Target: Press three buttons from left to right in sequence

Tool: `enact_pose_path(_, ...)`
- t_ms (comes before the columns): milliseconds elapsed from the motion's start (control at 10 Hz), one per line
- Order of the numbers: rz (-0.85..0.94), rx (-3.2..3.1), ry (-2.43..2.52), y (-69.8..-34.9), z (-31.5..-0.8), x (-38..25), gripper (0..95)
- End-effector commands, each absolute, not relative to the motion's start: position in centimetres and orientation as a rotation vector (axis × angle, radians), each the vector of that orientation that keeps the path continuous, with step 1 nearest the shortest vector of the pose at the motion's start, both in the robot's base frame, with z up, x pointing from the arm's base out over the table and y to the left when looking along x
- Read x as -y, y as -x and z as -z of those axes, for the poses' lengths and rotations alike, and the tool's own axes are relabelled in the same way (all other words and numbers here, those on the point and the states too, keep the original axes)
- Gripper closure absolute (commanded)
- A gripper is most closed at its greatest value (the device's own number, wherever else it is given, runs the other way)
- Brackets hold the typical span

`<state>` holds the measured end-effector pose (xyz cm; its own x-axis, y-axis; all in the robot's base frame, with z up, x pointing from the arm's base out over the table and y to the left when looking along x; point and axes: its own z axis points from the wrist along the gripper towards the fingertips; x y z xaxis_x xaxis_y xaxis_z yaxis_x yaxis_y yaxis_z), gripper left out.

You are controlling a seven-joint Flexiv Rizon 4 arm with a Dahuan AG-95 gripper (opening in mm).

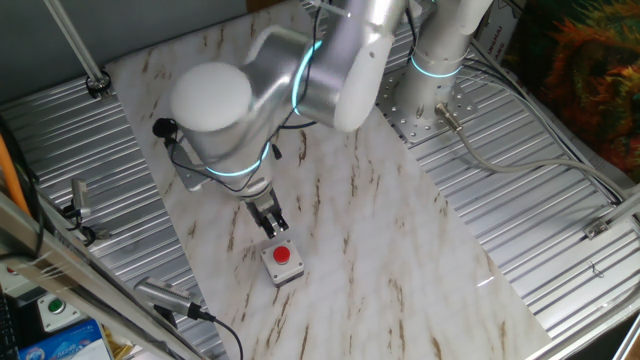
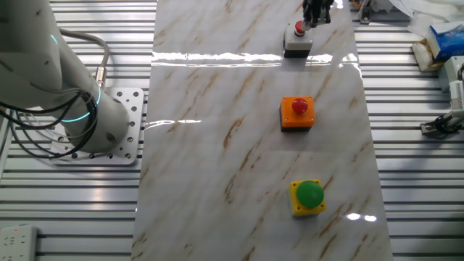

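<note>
Three button boxes stand in a row on the marble tabletop (image 2: 217,109). The yellow box with a green button (image 2: 308,197) and the orange box with a red button (image 2: 298,114) show only in the other fixed view; the arm hides them in the first. The light-grey box with a red button (image 1: 282,262) (image 2: 297,40) is at the row's far end. My gripper (image 1: 271,224) (image 2: 317,13) points down just above and slightly behind this grey box. Its dark fingers are too small and close-set for me to see a gap or contact.
The arm's bulky elbow (image 1: 250,100) hangs over the table's middle, and its base (image 2: 109,127) is bolted beside the board. A white box with a green button (image 1: 55,308) and blue packaging (image 1: 70,340) lie off the board. A metal clamp (image 1: 165,298) sits near the edge.
</note>
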<state>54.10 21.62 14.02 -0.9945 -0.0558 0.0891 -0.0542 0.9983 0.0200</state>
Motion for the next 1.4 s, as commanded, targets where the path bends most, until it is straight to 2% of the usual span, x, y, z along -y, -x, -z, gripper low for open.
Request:
enact_pose_path(100,0.025,3.047,-0.072,-54.4,-13.5,-23.0,95.0)
enact_pose_path(500,0.033,3.047,-0.049,-54.7,-12.5,-25.2,95.0)
enact_pose_path(1400,0.07,3.069,0.003,-54.3,-11.5,-25.2,95.0)
